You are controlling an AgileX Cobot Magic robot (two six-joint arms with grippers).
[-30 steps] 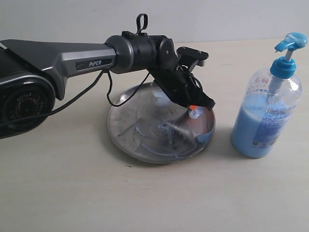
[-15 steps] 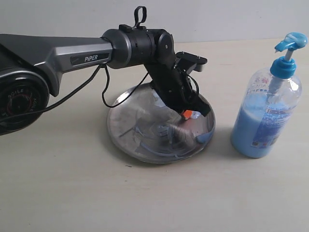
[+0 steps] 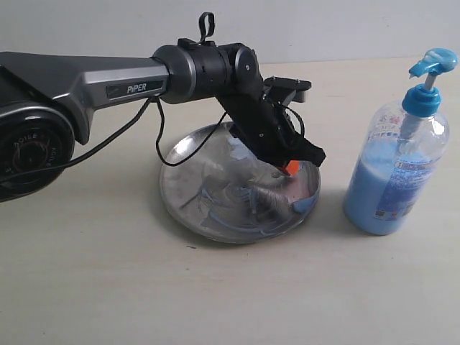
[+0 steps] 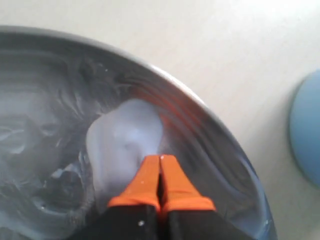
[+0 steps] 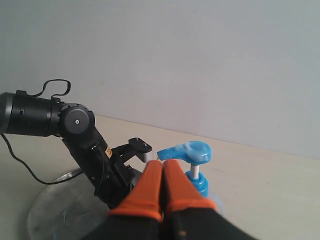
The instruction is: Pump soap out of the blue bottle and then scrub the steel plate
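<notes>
The steel plate (image 3: 180, 205) lies mid-table, streaked with bluish-white soap (image 3: 215, 194). My left gripper (image 3: 289, 167) points down into its right side. Its orange fingers are pressed together, empty, with their tips at a pale puddle of soap on the plate. The blue bottle (image 3: 394, 176) stands upright to the right of the plate with its pump head (image 3: 433, 63) raised. In the right wrist view my right gripper (image 5: 161, 162) is shut and empty, hanging in the air short of the pump head (image 5: 187, 152). It is outside the exterior view.
The left arm's grey link (image 3: 79, 83) reaches in from the left above the table, with a black cable (image 3: 162, 140) looping down beside the plate. A pale wall (image 3: 323, 29) closes the back of the beige table (image 3: 237, 295).
The left gripper swept a little to the left over the plate, then back toward its right rim, dragging its empty fingertips through the soap. The bottle has not moved.
</notes>
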